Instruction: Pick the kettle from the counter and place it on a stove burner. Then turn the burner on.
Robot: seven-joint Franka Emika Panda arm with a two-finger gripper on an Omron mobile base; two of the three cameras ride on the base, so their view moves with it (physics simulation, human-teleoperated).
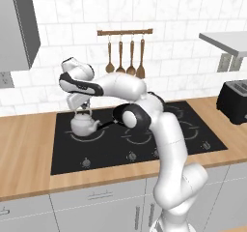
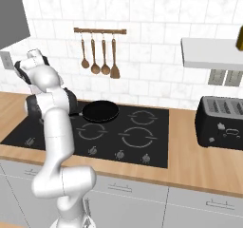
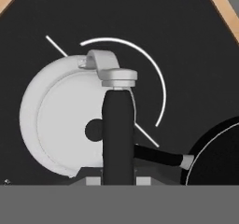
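The silvery-white kettle [image 1: 84,125] is over the front-left burner ring [image 1: 90,135] of the black cooktop [image 1: 144,144]. Whether it rests on the glass or hangs just above it, I cannot tell. My gripper [image 1: 83,109] comes down from above and is shut on the kettle's arched black-topped handle [image 3: 118,134]. In the hand view the kettle [image 3: 60,120] lies below. It covers the left part of the burner's white ring [image 3: 156,83], and my gripper [image 3: 118,178] clamps the handle at the bottom edge. The tan wooden counter [image 1: 24,149] surrounds the cooktop.
A black frying pan [image 2: 100,111] sits on the rear-middle burner, its handle [image 3: 158,157] reaching toward the kettle. Burner knobs [image 1: 86,162] line the cooktop's front edge. A black toaster [image 2: 220,122] stands on the counter to the right. Wooden utensils [image 1: 125,57] hang on the tiled wall.
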